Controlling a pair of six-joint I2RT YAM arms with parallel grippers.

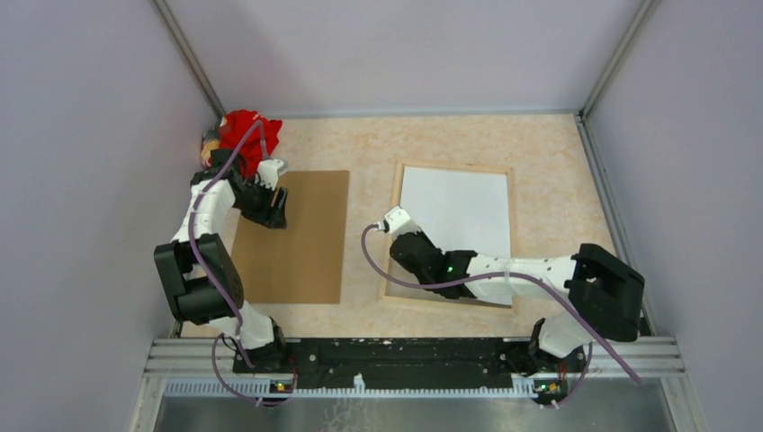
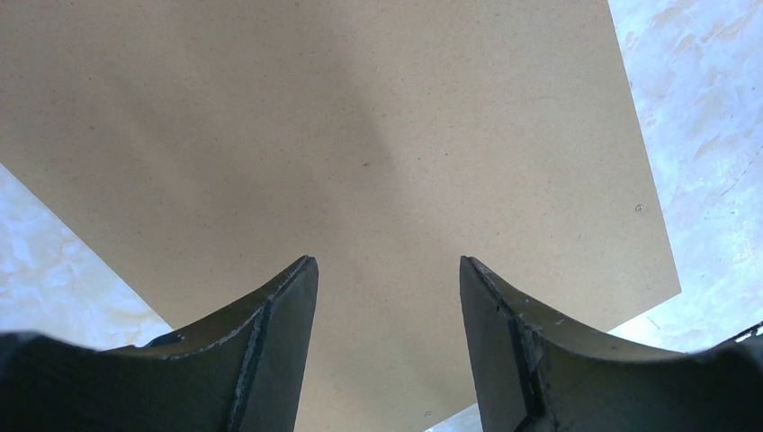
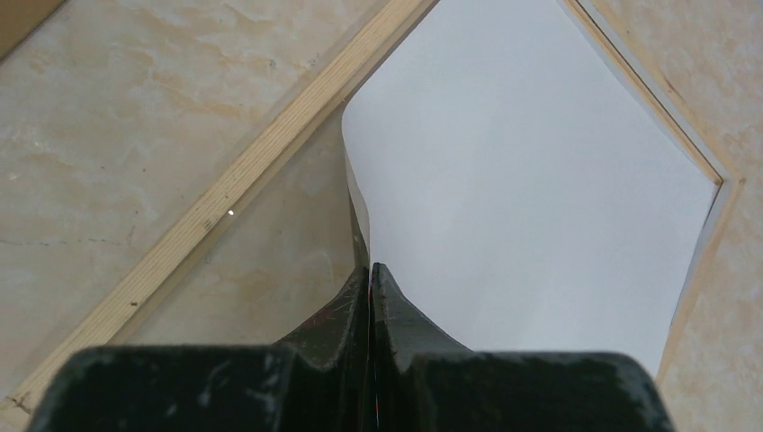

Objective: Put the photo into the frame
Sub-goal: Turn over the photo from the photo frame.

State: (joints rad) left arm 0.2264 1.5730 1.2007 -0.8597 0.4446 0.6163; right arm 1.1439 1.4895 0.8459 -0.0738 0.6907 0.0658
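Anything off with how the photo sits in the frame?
Yes. The photo lies white back up inside the frame but not flat. One edge curls upward, pinched in the shut right gripper, leaving a gap to the nearest frame rail.

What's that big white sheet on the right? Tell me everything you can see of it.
That is the photo, lying plain white back up, so its image is hidden. It looks like thin, flexible paper. It rests mostly flat inside the frame, one corner tucked into a frame corner. One side edge curls upward where the shut right gripper pinches it; the arm covers its near part.
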